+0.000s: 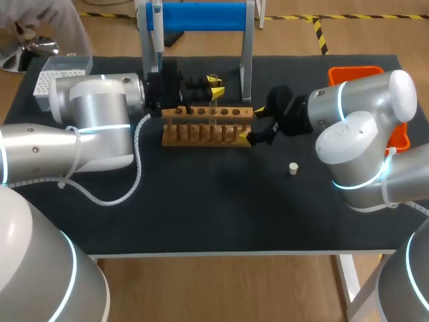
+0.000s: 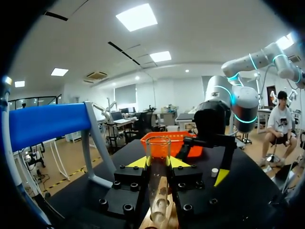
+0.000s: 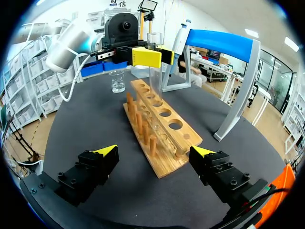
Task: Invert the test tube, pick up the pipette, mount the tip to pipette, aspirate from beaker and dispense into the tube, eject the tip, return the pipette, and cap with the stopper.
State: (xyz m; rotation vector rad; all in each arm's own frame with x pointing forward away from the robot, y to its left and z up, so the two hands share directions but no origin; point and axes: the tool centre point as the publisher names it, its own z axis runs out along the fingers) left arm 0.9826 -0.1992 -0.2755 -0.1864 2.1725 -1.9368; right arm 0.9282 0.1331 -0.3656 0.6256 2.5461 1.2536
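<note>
A clear test tube (image 2: 158,186) stands upright with its open mouth up and its lower end in a hole of the wooden rack (image 1: 208,125). My left gripper (image 2: 158,163) is opening around the tube just below its rim, and shows over the rack's back row as the left gripper (image 1: 213,89). My right gripper (image 3: 155,156) is open, its fingers on either side of the rack's (image 3: 159,126) right end. The pipette (image 3: 179,42) hangs on the blue stand (image 1: 201,17). Left of the rack is a small beaker (image 3: 116,81). The white stopper (image 1: 293,168) lies on the mat in front of the right arm.
An orange tray (image 1: 355,72) sits at the back right behind my right arm. A white tip box (image 1: 57,75) is at the back left. The stand's grey legs (image 1: 246,64) rise just behind the rack. The front half of the black mat (image 1: 214,215) is bare.
</note>
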